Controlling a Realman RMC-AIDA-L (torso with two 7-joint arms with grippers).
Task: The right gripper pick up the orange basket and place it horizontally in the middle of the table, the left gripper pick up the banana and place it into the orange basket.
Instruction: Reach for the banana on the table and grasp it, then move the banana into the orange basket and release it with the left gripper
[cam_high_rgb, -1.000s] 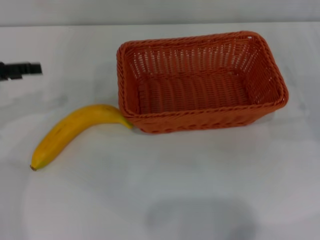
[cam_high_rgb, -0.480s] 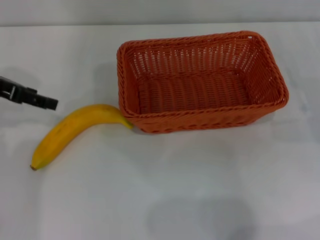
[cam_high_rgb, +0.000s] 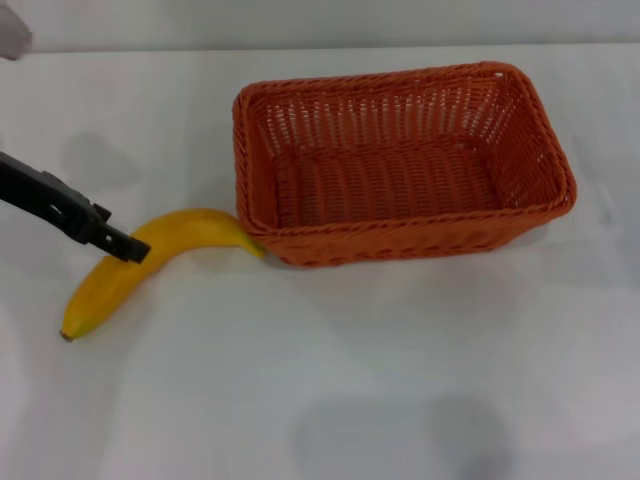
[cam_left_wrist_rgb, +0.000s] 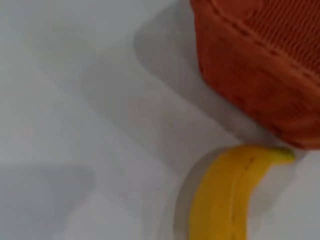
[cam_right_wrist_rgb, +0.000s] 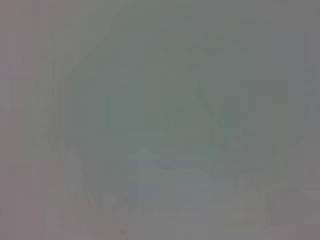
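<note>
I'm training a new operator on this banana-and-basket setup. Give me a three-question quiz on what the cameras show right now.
1. True or false: the banana already lies inside the orange basket.
2. Which end of the banana is nearest the basket? A) the greenish stem tip B) the dark blossom end
3. Fill in: the left hand is over the ____.

Key
1. False. It lies on the table, outside the basket.
2. A. The left wrist view shows the stem tip at the basket's outer wall.
3. Banana. The right hand is out of sight.
</note>
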